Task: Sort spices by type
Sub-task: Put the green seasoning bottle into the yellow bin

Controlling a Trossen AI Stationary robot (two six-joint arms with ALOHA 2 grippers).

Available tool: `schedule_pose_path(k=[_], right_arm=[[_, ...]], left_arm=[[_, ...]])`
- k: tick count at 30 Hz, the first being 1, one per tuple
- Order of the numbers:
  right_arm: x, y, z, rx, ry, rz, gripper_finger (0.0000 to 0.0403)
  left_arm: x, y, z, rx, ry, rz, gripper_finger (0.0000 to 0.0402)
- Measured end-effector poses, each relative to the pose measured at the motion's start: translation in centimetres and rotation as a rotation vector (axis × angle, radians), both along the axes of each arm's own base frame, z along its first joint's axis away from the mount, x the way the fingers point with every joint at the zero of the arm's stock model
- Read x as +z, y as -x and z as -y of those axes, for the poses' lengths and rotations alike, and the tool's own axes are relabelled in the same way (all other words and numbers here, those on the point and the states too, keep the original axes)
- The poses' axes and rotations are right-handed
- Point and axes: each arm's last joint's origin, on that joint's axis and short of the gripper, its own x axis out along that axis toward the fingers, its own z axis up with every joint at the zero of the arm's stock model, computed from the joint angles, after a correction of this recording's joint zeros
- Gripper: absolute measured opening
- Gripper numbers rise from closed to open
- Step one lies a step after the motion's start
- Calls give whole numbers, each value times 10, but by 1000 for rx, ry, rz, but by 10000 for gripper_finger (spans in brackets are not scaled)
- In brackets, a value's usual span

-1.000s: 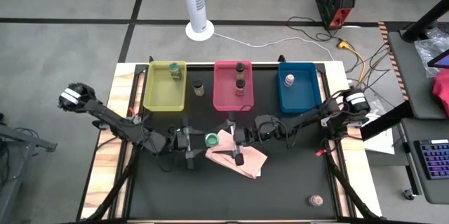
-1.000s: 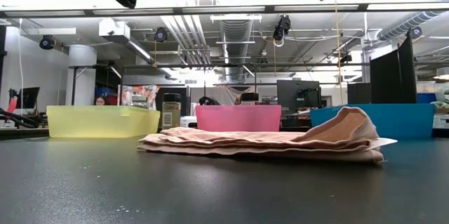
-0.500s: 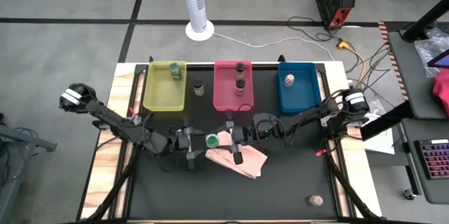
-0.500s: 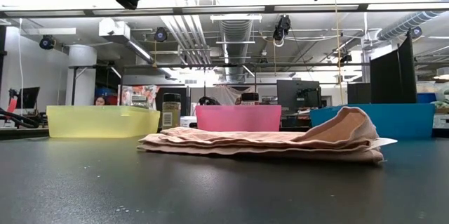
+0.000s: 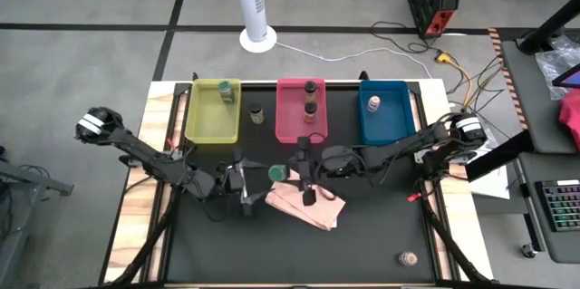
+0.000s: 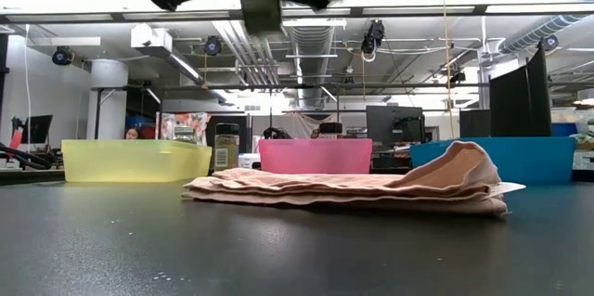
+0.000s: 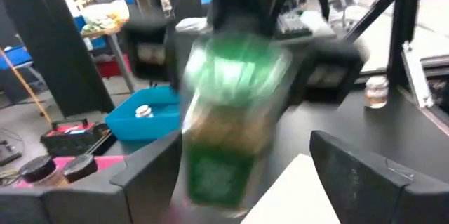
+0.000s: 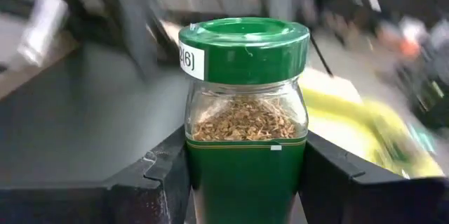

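Right tool (image 5: 292,172) grips a green-capped jar (image 8: 245,119) above the desk (image 5: 362,235), over the edge of the crumpled pink cloth. Jar is clear glass with a glossy green plastic lid, a white sticker on the lid rim, a green label band on the lower body and brownish flaky contents inside; both dark fingers press its sides in the right wrist view. In the high view its green cap (image 5: 276,173) shows between the 2 tools.

Left tool (image 5: 246,183) sits just beside the jar, fingers spread apart and holding nothing; in the left wrist view the jar is blurred in front of its fingers (image 7: 147,175).

3 rectangular plastic trays line the far side of the matte black desk. Yellow tray (image 5: 201,126) holds 1 small jar (image 5: 226,93) in its far corner. Pink tray (image 5: 287,126) holds 2 dark-capped jars (image 5: 310,98) with brown contents. Blue tray (image 5: 372,130) holds 1 pale-capped jar (image 5: 373,103). 1 dark-capped jar (image 5: 256,113) stands on the desk between the yellow and pink trays. Another small jar (image 5: 409,258) stands alone at the near right of the desk, well apart from the rest.

In the low view the cloth (image 6: 371,189) lies folded and wrinkled, trays behind it.
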Motion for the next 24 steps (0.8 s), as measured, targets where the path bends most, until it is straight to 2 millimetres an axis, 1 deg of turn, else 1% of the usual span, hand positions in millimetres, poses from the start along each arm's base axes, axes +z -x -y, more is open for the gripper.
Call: schedule_pose_path(k=[4,10,18,24], right_arm=[[-11,4,1,-103,22,-120,190],[-16,1,1,-113,10,-120,190],[-13,-1,1,-112,15,-107,190],[-12,-1,1,-113,18,-108,190]], left_arm=[[2,0,-1,-2,-27,3,297],[4,-4,-9,29,-49,9,297],[-4,-15,-23,20,-51,-9,297],[-7,-25,-28,-3,-54,40,293]])
